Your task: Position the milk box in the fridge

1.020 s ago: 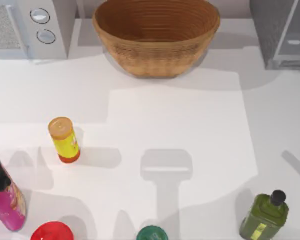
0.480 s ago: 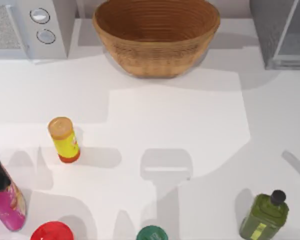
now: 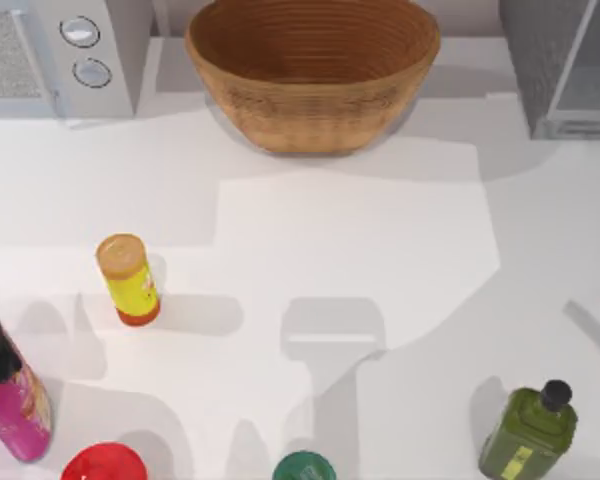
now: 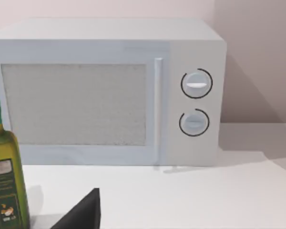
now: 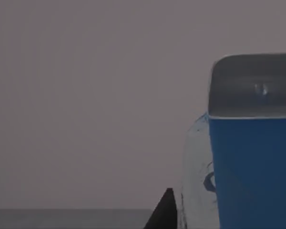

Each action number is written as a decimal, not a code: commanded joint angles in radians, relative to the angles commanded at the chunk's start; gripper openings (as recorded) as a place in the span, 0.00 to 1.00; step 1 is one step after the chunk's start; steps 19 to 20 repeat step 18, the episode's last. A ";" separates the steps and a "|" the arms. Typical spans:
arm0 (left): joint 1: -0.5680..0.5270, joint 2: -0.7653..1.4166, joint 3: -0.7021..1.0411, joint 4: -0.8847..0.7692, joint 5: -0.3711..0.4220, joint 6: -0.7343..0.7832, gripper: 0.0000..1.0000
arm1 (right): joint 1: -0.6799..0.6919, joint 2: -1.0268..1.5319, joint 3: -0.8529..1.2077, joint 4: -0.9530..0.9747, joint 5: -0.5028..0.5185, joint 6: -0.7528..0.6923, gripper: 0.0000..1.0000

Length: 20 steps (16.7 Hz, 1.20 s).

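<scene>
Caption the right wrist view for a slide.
Blue rectangular milk box with grey top looms close against a plain grey backdrop.

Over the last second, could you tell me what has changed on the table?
The shadow over the table's right front has spread inward, and pale marks on the fridge's panel are gone. The basket, yellow cylinder, green bottle and pink bottle stayed put.

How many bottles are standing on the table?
3 for certain: a pink bottle at the top view's left edge, an olive-green bottle at lower right, and a green-capped oil bottle in front of the microwave. The red and green caps at the bottom edge may belong to more.
</scene>
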<state>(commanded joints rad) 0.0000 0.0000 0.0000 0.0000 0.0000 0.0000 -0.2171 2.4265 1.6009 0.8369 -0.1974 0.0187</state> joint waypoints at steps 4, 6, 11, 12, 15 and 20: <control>0.000 0.000 0.000 0.000 0.000 0.000 1.00 | 0.000 0.000 0.000 0.000 0.000 0.000 0.38; 0.000 0.000 0.000 0.000 0.000 0.000 1.00 | 0.000 0.000 0.000 0.000 0.000 0.000 0.53; 0.000 0.000 0.000 0.000 0.000 0.000 1.00 | 0.000 0.000 0.000 0.000 0.000 0.000 0.90; 0.000 0.000 0.000 0.000 0.000 0.000 1.00 | 0.000 0.000 0.000 0.000 0.000 0.000 0.98; 0.000 0.000 0.000 0.000 0.000 0.000 1.00 | 0.000 0.000 0.000 0.000 0.000 0.000 1.00; 0.000 0.000 0.000 0.000 0.000 0.000 1.00 | 0.000 0.000 0.000 0.000 0.000 0.000 1.00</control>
